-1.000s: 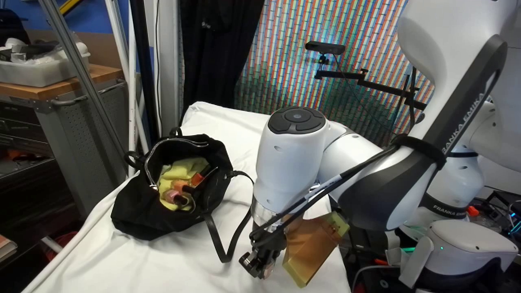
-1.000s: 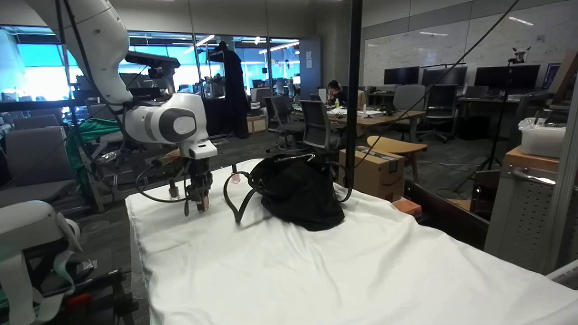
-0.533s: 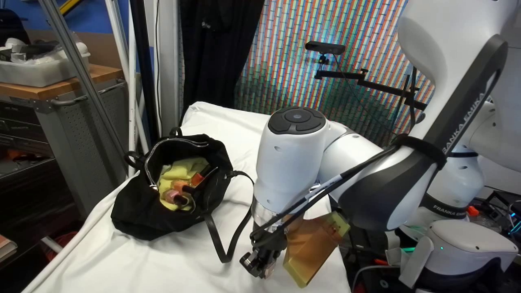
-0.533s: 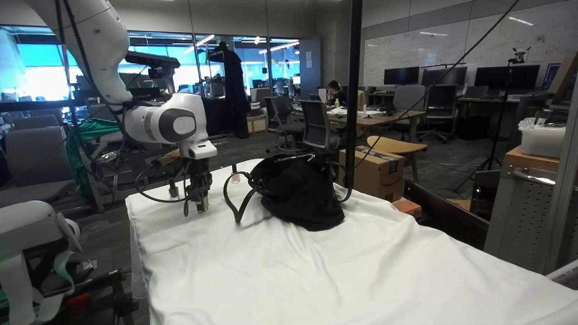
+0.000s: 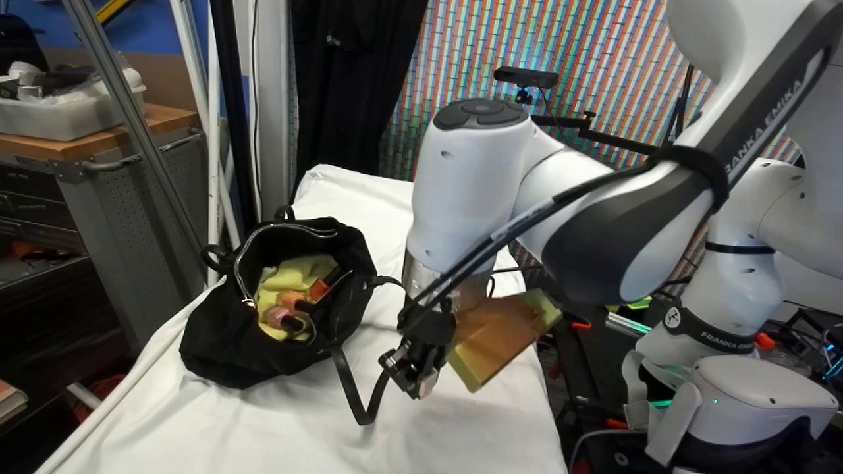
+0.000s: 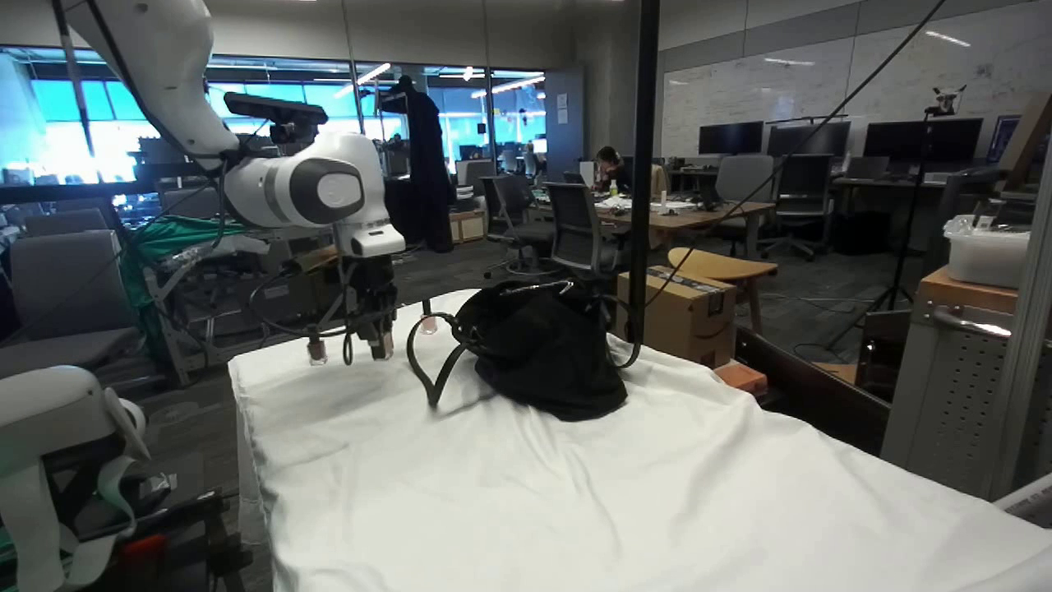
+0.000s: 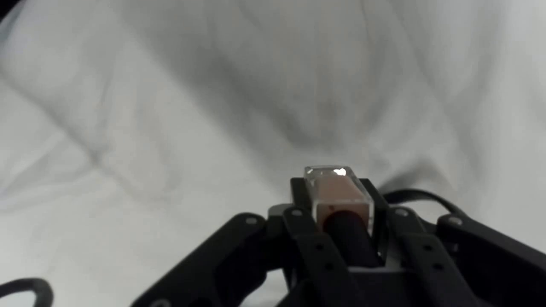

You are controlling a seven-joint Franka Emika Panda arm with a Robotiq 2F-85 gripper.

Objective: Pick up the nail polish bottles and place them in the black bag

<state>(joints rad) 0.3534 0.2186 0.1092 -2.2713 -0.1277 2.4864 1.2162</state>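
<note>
Wrist view: fingers (image 7: 300, 192) clamped snug on pale pink bottle (image 7: 339, 189), parted just its width, over white-clothed surface (image 7: 128, 230)! Black bag (image 5: 220, 342) gapes on same surface: red bottle (image 5: 319, 289), orange bottle (image 5: 288, 301), rosy bottle (image 5: 279, 316) lying against yellow-green interior (image 5: 299, 270). One dark-capped bottle (image 6: 428, 323) stands upright near bag's strap (image 5: 349, 388); another bottle (image 6: 317, 353) upright, well apart from bag. Translucent tub (image 5: 59, 120) brims with jumbled items (image 5: 72, 78).

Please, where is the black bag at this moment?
In an exterior view, the black bag is on the white cloth, left of the gripper, which holds a pink bottle.
</note>
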